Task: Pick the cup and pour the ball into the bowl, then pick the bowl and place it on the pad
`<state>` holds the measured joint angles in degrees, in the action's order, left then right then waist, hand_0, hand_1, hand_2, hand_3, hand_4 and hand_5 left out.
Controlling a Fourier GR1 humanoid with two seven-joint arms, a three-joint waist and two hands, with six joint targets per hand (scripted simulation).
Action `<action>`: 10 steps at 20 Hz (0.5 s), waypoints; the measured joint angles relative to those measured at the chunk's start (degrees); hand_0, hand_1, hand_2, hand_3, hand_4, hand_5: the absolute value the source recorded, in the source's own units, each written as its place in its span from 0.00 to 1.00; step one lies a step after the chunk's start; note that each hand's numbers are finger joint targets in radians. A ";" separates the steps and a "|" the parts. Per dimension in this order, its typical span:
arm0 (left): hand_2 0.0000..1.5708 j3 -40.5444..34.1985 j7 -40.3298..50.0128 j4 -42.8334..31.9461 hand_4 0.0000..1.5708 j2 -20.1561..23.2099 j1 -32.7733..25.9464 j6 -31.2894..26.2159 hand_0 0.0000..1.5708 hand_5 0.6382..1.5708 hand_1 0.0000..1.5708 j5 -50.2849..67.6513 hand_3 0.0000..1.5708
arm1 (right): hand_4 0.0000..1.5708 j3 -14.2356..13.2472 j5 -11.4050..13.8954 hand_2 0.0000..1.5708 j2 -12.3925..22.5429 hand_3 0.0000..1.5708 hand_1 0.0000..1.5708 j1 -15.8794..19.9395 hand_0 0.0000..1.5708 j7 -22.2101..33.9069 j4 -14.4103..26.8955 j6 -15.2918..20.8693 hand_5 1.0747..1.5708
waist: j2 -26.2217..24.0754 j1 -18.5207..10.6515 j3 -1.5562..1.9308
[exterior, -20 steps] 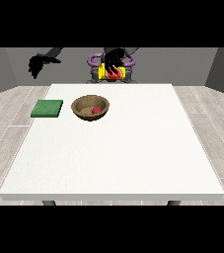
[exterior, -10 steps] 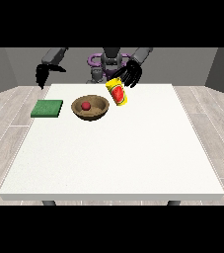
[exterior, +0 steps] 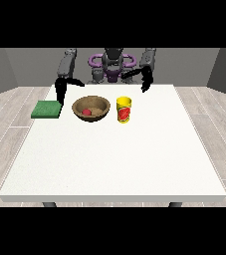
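Change: yellow cup (exterior: 124, 109) now stands alone on counter (exterior: 134, 149) | red ball (exterior: 87, 112) in wooden bowl (exterior: 91, 107) | both hands' fingers: cannot tell, maybe empty | next: bowl to green pad (exterior: 46, 109)

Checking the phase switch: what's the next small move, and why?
Probably bring the hand at the view's left down to the bowl. The ball lies in it, the cup stands upright alone, and the pad sits bare beside the bowl.
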<state>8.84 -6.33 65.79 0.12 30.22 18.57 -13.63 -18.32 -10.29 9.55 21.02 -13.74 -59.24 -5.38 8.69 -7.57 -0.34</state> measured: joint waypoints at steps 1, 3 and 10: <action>0.00 -0.53 -1.71 0.32 0.00 0.33 -0.63 -1.43 0.00 0.99 0.00 1.32 0.00 | 0.21 -0.05 -0.06 0.00 -0.52 0.00 0.00 1.01 0.00 0.08 0.30 1.01 1.00 | 0.47 -0.39 0.08; 0.00 -1.28 -4.41 0.84 0.00 0.86 -2.46 -4.00 0.00 0.99 0.00 3.49 0.00 | 0.20 0.60 0.70 0.00 -2.58 0.00 0.00 1.28 0.00 -1.07 1.07 3.33 1.00 | 0.52 -0.87 0.17; 0.00 -4.55 -8.27 3.93 0.00 4.35 -5.17 -9.72 0.00 0.99 0.00 6.94 0.00 | 0.14 -0.41 0.45 0.00 -2.15 0.00 0.00 5.48 0.00 -6.67 10.16 4.69 0.99 | 2.35 -1.48 0.33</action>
<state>4.29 -14.60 69.72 4.46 25.05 8.85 -6.69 -18.72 -9.84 7.41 26.50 -20.41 -49.08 -0.68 11.04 -9.05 -0.01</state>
